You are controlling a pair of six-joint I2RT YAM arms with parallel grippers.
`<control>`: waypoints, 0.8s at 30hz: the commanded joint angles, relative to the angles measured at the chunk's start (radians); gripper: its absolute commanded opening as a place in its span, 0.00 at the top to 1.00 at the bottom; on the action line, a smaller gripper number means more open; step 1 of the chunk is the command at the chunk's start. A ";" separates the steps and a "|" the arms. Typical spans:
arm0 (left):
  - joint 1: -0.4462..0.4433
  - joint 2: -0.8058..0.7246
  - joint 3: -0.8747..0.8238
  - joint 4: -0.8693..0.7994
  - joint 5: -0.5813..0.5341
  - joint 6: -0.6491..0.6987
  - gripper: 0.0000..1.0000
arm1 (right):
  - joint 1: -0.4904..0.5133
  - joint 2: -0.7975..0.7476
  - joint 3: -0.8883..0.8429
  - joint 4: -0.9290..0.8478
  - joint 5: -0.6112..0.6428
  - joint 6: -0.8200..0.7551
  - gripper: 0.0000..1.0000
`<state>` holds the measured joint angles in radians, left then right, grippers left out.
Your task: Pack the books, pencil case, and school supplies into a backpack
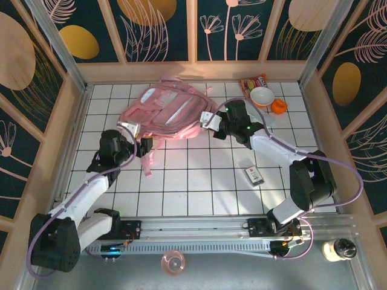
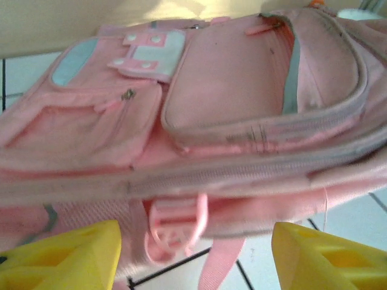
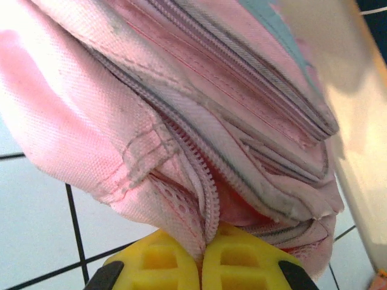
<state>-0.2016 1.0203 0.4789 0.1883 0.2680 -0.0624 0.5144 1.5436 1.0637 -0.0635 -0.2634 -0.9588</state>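
White tiled table (image 1: 199, 181), upper centre: one pink backpack (image 1: 172, 109). Right gripper (image 3: 202, 257) pinches its zipper edge (image 3: 202, 181), fingers pressed together; left gripper (image 2: 195, 241) stands spread by a strap (image 2: 221, 263). Lower right, one dark item (image 1: 254, 175); its white label is unreadable.

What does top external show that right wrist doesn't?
Top external adds: the left gripper, open, at the near-left corner of the pink backpack; a white bowl, a red-orange snack packet and a small orange object at the far right; and a dark item with a white label on the tiles.
Right wrist adds: the grip up close, with yellow fingers pressed together on the fabric edge beside the zipper.
Both: the pink backpack, the right gripper and the white tiled table.
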 commanded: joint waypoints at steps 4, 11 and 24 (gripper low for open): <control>0.005 -0.116 -0.227 0.263 0.081 -0.258 0.38 | 0.006 -0.060 0.140 -0.055 -0.037 0.182 1.00; 0.005 -0.097 -0.367 0.583 0.003 -0.238 0.41 | 0.011 -0.077 0.182 -0.097 -0.073 0.224 1.00; -0.043 0.290 -0.352 1.016 -0.007 -0.198 0.38 | 0.055 -0.069 0.280 -0.167 0.000 0.259 1.00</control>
<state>-0.2283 1.2751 0.1051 1.0210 0.2726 -0.2642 0.5617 1.5284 1.2552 -0.2962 -0.2413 -0.7471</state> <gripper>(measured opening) 0.620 0.043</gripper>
